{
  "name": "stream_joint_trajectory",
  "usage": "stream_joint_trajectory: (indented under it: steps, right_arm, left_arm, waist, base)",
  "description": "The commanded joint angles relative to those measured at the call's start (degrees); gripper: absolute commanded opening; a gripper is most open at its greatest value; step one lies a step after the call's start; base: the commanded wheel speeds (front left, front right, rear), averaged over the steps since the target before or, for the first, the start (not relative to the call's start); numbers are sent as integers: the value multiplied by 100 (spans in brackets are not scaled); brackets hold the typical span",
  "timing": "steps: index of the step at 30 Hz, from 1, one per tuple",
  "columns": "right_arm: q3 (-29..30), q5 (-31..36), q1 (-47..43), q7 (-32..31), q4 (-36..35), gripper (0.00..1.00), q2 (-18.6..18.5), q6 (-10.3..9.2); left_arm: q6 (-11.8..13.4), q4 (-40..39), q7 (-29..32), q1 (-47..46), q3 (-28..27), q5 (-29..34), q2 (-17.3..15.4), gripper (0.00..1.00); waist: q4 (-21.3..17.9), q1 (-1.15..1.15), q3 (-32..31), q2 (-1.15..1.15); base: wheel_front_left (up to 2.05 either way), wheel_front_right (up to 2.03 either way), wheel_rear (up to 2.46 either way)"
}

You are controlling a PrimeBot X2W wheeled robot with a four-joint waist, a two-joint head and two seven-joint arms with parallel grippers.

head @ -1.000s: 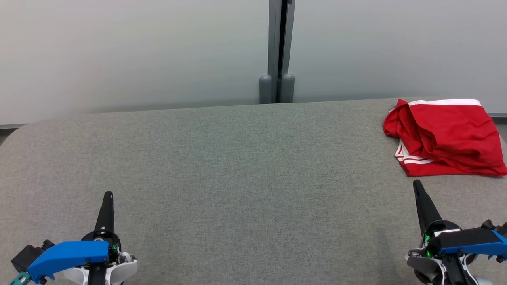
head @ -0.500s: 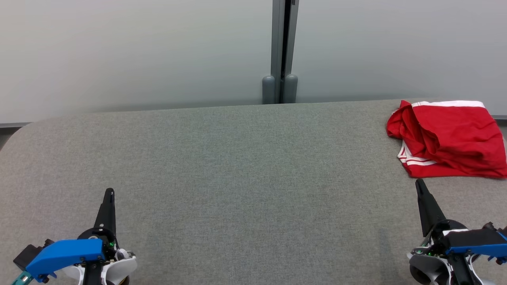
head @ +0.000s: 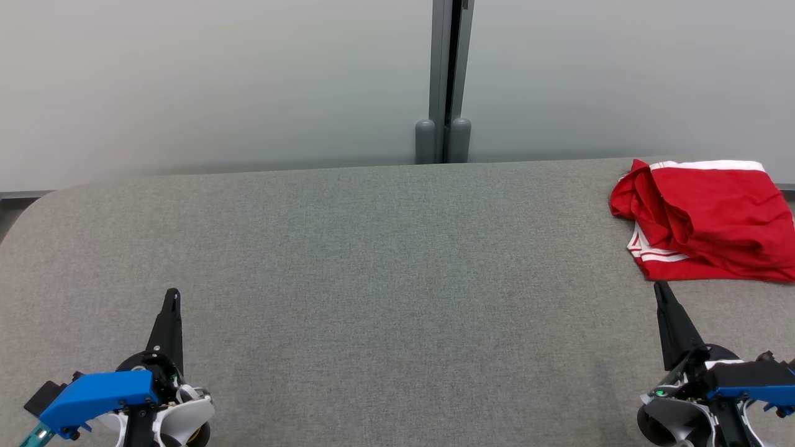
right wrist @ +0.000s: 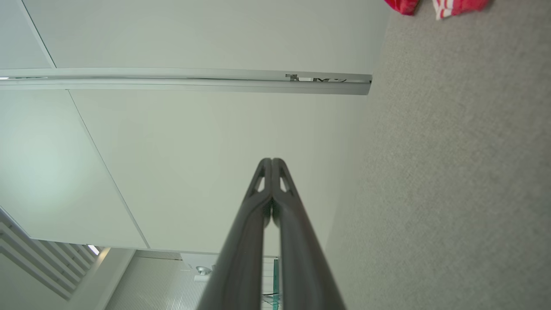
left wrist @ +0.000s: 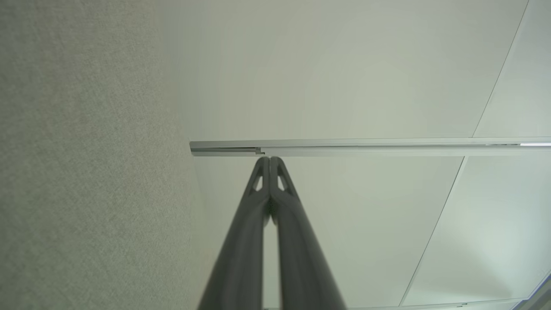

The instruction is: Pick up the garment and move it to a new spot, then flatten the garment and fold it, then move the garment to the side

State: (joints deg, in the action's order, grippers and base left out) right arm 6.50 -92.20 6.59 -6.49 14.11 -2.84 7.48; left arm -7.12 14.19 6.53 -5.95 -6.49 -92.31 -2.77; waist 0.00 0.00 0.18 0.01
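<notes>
The garment [head: 708, 220] is a red piece with white stripes, folded into a rumpled bundle at the far right of the grey table [head: 385, 261]; its edge [right wrist: 439, 5] peeks in at the top of the right wrist view. My right gripper [head: 659, 289] is shut and empty, its tip just in front of the garment's near edge, not touching it. My left gripper [head: 172, 295] is shut and empty at the lower left, far from the garment. In each wrist view the two fingers lie pressed together: left gripper [left wrist: 270, 160], right gripper [right wrist: 271, 161].
A pale partition wall [head: 217, 81] runs along the table's far edge, with a grey post [head: 443, 81] at its middle. The table's left corner [head: 37, 205] is rounded. The garment lies close to the table's right edge.
The whole head view has shifted slightly, so the camera moved. The left gripper's tip sits a little higher in the picture, and both grippers stay shut. The garment lies as before.
</notes>
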Motion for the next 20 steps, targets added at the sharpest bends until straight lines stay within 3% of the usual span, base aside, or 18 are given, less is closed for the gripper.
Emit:
stream_joint_trajectory:
  steps: [1,20]
  right_arm:
    - [20,-26,-75,-30,-21,0,-7,2]
    - [18,-27,-72,-29,-20,0,-7,2]
  left_arm:
    - [-68,-22,23,-58,-12,-16,-19,0]
    - [-62,-23,23,-57,-12,-17,-19,0]
  waist:
    - [0,0,0,-1]
    - [0,0,0,-1]
  base:
    - [0,0,0]
    - [0,0,0]
